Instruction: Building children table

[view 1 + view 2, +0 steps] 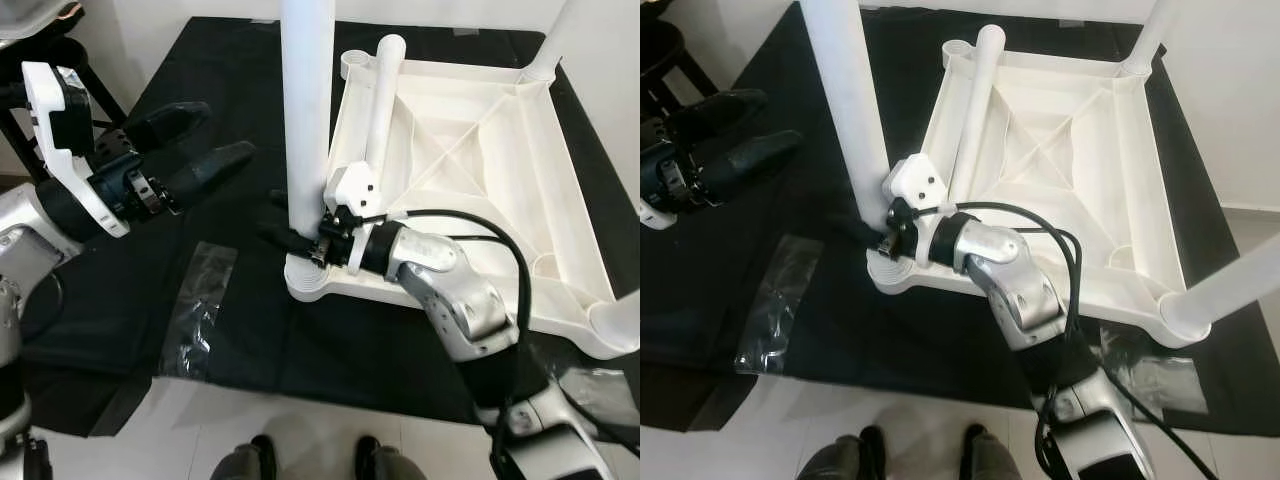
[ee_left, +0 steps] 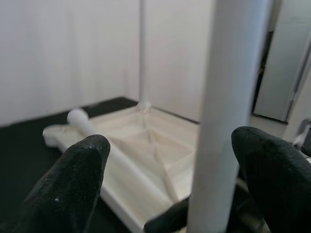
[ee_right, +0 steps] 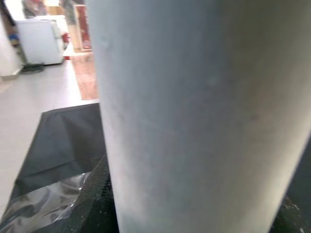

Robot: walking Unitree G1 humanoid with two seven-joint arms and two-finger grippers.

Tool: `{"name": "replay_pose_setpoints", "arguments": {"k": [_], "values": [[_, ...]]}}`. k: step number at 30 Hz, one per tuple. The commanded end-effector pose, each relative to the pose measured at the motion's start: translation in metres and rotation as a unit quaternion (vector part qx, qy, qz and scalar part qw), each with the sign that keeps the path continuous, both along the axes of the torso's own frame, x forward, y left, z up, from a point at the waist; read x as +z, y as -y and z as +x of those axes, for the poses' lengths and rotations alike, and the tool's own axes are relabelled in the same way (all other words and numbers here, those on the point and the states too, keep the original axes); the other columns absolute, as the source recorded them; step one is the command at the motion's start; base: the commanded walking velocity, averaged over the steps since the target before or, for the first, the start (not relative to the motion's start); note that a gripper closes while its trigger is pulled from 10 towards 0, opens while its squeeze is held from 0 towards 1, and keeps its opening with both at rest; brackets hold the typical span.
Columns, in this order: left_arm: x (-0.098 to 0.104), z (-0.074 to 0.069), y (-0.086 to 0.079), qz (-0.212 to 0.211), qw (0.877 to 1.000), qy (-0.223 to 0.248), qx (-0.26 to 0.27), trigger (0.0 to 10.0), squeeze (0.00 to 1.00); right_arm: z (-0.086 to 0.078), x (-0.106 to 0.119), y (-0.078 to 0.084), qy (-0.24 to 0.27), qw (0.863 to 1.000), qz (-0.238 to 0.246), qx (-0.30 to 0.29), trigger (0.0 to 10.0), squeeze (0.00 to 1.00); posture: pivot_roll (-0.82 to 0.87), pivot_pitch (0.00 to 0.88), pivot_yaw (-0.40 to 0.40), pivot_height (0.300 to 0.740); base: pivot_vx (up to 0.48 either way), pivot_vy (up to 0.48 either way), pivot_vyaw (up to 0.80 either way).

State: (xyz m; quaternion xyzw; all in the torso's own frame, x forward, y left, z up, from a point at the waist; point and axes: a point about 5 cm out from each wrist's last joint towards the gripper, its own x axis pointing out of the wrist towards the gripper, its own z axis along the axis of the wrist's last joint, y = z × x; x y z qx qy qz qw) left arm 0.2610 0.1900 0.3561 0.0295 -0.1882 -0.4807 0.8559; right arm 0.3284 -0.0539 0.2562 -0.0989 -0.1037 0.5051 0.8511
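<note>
Left eye view: inverted white tabletop (image 1: 470, 150) lying underside up on a black cloth (image 1: 330, 350) spread over a table. Three legs standing in corner sockets: one upright leg (image 1: 307, 110) at the near left corner, a second (image 1: 548, 45) at the far right corner, a third (image 1: 1230, 285) at the near right corner. Fourth leg (image 1: 382, 95) still loose, lying across the tabletop with its end by the empty far left corner socket (image 1: 355, 65).

Right gripper (image 1: 300, 240) at the base of the near left leg, fingers wrapped round it just above the socket; grasp judged closed on the leg, confirmed by the right wrist view, where the white tube sits tight against the black fingers (image 3: 92, 204). Left gripper (image 1: 190, 150) hanging off the tabletop's left edge, fingers spread and empty, aimed at the same leg.

Clear plastic bag (image 1: 200, 300) on the cloth near its front left edge.

Progress, as judged: three of four legs mounted; remaining, seating the loose leg and turning the table upright.
</note>
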Motion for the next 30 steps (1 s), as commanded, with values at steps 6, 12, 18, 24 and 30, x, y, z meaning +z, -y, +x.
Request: {"name": "replay_pose_setpoints", "arguments": {"k": [6, 12, 18, 24, 30], "values": [[0.007, 0.003, 0.020, 0.012, 0.996, -0.027, -0.079, 10.0, 0.01, 0.008, -0.018, -0.003, -0.027, 0.999, -0.022, -0.023, 10.0, 0.00, 0.05, 0.233, 0.014, 0.740, 0.000, 0.000, 0.00], [0.006, 0.015, 0.042, 0.040, 0.990, -0.044, -0.125, 10.0, 0.00, 0.011, -0.015, -0.008, -0.019, 0.999, -0.022, -0.012, 10.0, 0.00, 0.05, 0.232, 0.016, 0.740, 0.000, 0.000, 0.00], [0.010, 0.019, 0.051, 0.047, 0.987, -0.048, -0.146, 10.0, 0.00, 0.013, -0.014, -0.010, -0.015, 1.000, -0.023, -0.009, 10.0, 0.00, 0.04, 0.235, 0.019, 0.740, 0.000, 0.000, 0.00], [0.015, 0.024, 0.058, 0.042, 0.986, -0.053, -0.155, 7.6, 0.00, 0.013, -0.014, -0.011, -0.012, 1.000, -0.025, -0.004, 10.0, 0.00, 0.04, 0.238, 0.022, 0.740, 0.000, 0.000, 0.00], [0.018, 0.026, 0.062, 0.040, 0.983, -0.059, -0.170, 0.0, 0.00, 0.014, -0.015, -0.010, -0.011, 1.000, -0.024, -0.005, 10.0, 0.00, 0.05, 0.241, 0.024, 0.740, 0.000, 0.000, 0.00]]}}
